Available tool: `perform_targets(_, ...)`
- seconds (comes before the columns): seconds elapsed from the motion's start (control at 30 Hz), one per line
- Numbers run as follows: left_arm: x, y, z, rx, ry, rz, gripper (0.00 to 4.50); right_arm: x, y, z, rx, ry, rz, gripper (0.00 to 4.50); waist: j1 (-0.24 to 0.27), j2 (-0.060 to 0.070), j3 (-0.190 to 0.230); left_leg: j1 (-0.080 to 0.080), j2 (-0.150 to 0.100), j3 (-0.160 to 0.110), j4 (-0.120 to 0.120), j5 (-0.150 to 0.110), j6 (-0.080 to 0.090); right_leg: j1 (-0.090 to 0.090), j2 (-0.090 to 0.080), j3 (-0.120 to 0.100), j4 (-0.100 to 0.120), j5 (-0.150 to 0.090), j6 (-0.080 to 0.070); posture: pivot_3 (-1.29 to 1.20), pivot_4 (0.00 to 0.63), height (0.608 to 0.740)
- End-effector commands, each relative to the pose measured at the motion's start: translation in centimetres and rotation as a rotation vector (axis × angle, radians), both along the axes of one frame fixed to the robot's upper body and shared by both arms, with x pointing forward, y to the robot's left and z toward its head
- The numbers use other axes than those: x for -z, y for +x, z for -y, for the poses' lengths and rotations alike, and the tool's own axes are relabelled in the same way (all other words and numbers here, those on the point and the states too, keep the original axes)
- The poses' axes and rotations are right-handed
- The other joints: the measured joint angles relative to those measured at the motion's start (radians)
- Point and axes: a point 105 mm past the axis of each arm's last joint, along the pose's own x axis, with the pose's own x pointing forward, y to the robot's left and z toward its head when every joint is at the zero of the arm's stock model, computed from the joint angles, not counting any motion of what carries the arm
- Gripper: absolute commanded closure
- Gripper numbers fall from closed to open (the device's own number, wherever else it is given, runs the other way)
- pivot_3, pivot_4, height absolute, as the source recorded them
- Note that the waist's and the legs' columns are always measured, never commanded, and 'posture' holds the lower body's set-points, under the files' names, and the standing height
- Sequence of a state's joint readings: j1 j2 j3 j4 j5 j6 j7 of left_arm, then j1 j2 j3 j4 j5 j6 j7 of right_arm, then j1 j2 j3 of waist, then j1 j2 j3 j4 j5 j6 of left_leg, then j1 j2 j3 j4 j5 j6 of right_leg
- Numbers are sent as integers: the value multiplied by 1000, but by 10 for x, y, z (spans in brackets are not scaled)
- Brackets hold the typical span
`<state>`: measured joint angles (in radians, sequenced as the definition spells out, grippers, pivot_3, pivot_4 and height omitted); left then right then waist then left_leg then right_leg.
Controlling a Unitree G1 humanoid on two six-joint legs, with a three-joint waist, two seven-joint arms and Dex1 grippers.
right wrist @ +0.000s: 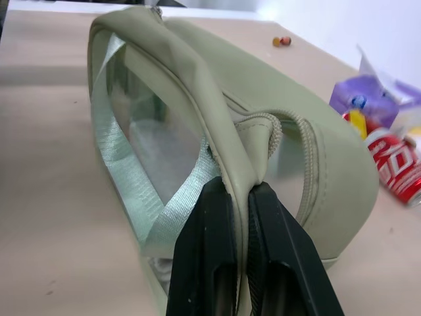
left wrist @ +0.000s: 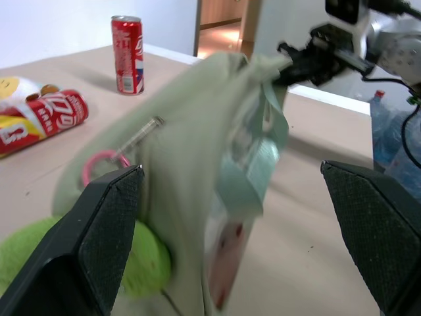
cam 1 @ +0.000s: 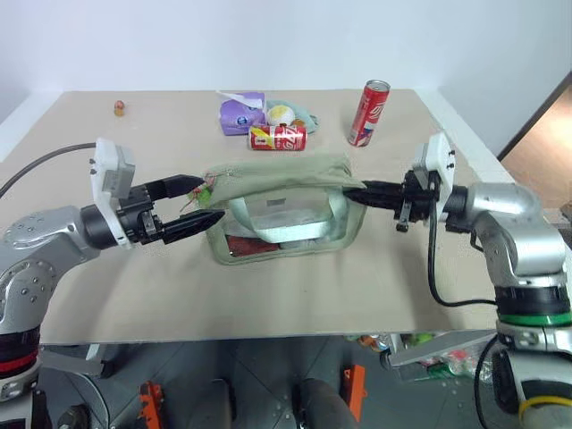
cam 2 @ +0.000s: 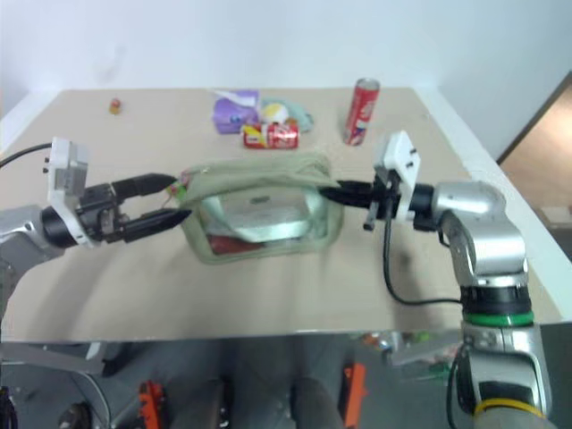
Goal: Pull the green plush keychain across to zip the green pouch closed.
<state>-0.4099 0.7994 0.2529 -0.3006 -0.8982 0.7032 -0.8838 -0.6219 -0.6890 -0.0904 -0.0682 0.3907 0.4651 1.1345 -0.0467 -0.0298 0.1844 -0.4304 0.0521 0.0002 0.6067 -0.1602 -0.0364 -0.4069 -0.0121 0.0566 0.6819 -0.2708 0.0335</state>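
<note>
Head stereo pair looks forward-down over the green pouch (cam 1: 281, 210) on the table; both wrist views face it close-up from opposite ends.

text: white script on two red cans, not legible | upright can (cam 1: 370, 112) beyond right gripper (cam 1: 353, 190) | lying can (cam 1: 278, 137) past pouch (cam 1: 281, 210)
</note>
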Motion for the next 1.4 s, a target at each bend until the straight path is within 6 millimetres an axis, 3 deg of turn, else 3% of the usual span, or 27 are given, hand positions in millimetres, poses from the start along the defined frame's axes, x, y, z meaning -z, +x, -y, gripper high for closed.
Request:
perform_targets(0.03, -8, 2, 0, 11, 11, 50, 0, -18, -10, 1, 23, 14, 82, 4466, 0, 0, 0, 0, 0, 0, 0, 0, 0, 0, 0, 0, 0, 0, 1, 0, 150, 740)
perform_targets(0.4, -4, 12, -3, -30, 6, 62, 0, -5, -23, 4, 85, 28, -4, 4466, 1, 0, 0, 0, 1, 0, 1, 1, 0, 0, 1, 1, 0, 0, 2, 0, 150, 740)
perform_targets(0.67, -5, 15, -4, -48, -4, 61, 0, 3, -22, 7, 106, 28, -9, 4466, 2, -1, 0, 0, 0, 0, 2, 1, 0, 1, 1, 0, 0, 0, 3, 0, 150, 740)
perform_targets(0.8, -13, 30, -28, -165, -71, 45, 0, 6, -22, 5, 105, 29, -7, 4466, 2, -1, 0, 0, 0, 0, 2, 1, 0, 1, 1, 0, 0, 0, 3, 0, 150, 740)
perform_targets(1.07, 2, 52, -67, -251, -33, 38, 0, 6, -22, 3, 100, 28, 11, 4466, 2, -1, 0, 0, 0, 0, 2, 1, 0, 1, 1, 0, 0, 0, 2, 0, 150, 740)
perform_targets(1.4, 18, 70, -50, -142, 22, 23, 0, 4, -23, 1, 100, 21, 24, 4466, 2, -1, 0, 0, 1, 0, 2, 1, 0, 1, 1, 0, 0, 1, 2, 0, 150, 740)
